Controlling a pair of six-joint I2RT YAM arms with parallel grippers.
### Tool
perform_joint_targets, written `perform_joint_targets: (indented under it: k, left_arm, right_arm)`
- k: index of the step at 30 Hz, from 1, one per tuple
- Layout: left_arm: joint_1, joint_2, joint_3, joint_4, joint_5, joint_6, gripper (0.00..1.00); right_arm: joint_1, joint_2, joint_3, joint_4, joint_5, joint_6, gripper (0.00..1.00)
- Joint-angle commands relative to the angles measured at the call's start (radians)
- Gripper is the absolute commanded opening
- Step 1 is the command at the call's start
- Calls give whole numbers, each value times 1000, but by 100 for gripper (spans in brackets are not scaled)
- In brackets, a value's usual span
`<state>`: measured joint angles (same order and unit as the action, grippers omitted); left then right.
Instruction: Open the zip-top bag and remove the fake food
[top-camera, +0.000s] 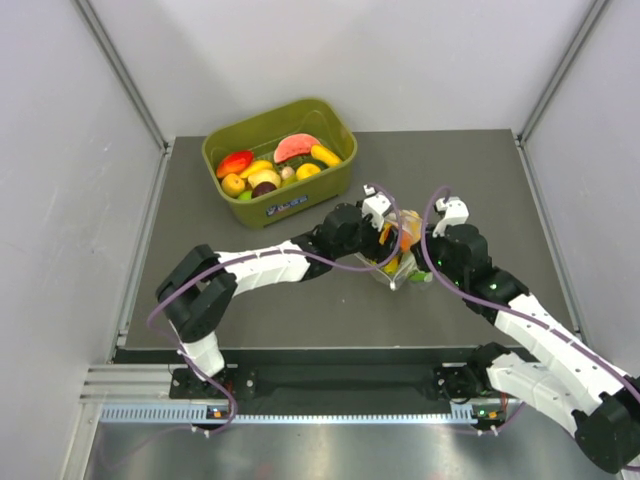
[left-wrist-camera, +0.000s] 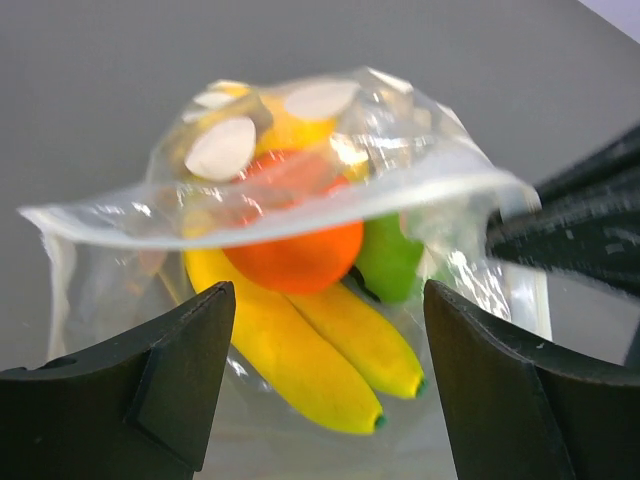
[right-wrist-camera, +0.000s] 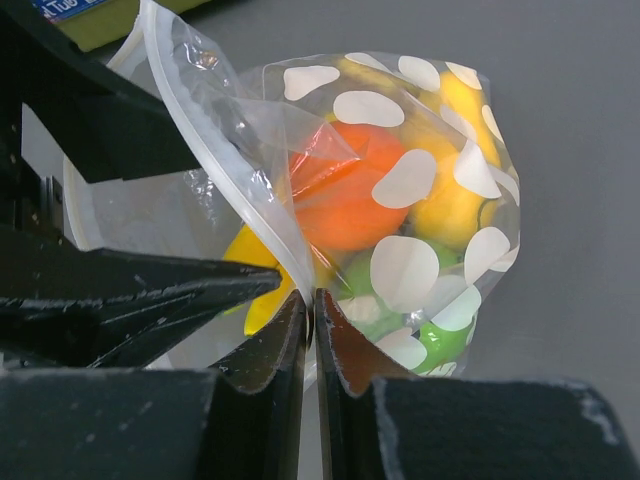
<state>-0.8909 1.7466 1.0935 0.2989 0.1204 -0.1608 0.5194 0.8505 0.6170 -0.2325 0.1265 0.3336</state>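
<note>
The zip-top bag (top-camera: 402, 258) stands mid-table between my two grippers, its mouth open. In the left wrist view the bag's zip strip (left-wrist-camera: 280, 212) arches over a yellow banana bunch (left-wrist-camera: 310, 350), an orange piece (left-wrist-camera: 300, 255) and a green piece (left-wrist-camera: 388, 262). My left gripper (left-wrist-camera: 330, 375) is open, its jaws on either side of the banana tips at the bag's mouth. My right gripper (right-wrist-camera: 312, 305) is shut on the near rim of the bag (right-wrist-camera: 400, 190). The orange piece (right-wrist-camera: 345, 205) and green piece (right-wrist-camera: 440, 340) show through the dotted wall. My grippers also show in the top view, left (top-camera: 385, 240) and right (top-camera: 425, 265).
An olive-green tub (top-camera: 300, 205) holding several toy fruits, among them a pink watermelon slice (top-camera: 296, 147), stands at the back left of the dark mat (top-camera: 250, 300). Grey walls close in the table on three sides.
</note>
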Motion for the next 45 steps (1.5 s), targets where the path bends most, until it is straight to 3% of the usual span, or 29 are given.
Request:
perform_joint_targets:
  k: [1,23,26,27,29,30,37,45]
  left_arm:
    - [1,19,60,43,-48,33,80]
    - [4,275,246,13,-59,46,81]
    - [4,295,269,-15,-62,47,70]
    - [4,295,269,-20,-70,47,60]
    - [4,292,261,-24,-79,44,52]
    - [4,286,258,-26,-83,44,38]
    - [4,185,204,-46,-111,32,2]
    - [4,30,120,-70,-90,21,0]
  right_arm:
    - [-10,-21,40,2,-5,-11,9]
    - [-10,-59,44,-21,-22,-4,9]
    - [-10,-68,43,-25,-21,-5,9]
    - [-10,-70,43,-27,-18,-4,9]
    - [-10,-73,43,-27,-16,-4,9]
    - [-10,-73,43,-27,-16,-5,9]
    - [-9,-68,41,-27,-10,-4,9]
    - [-10,-57,38,-22,2,-8,9]
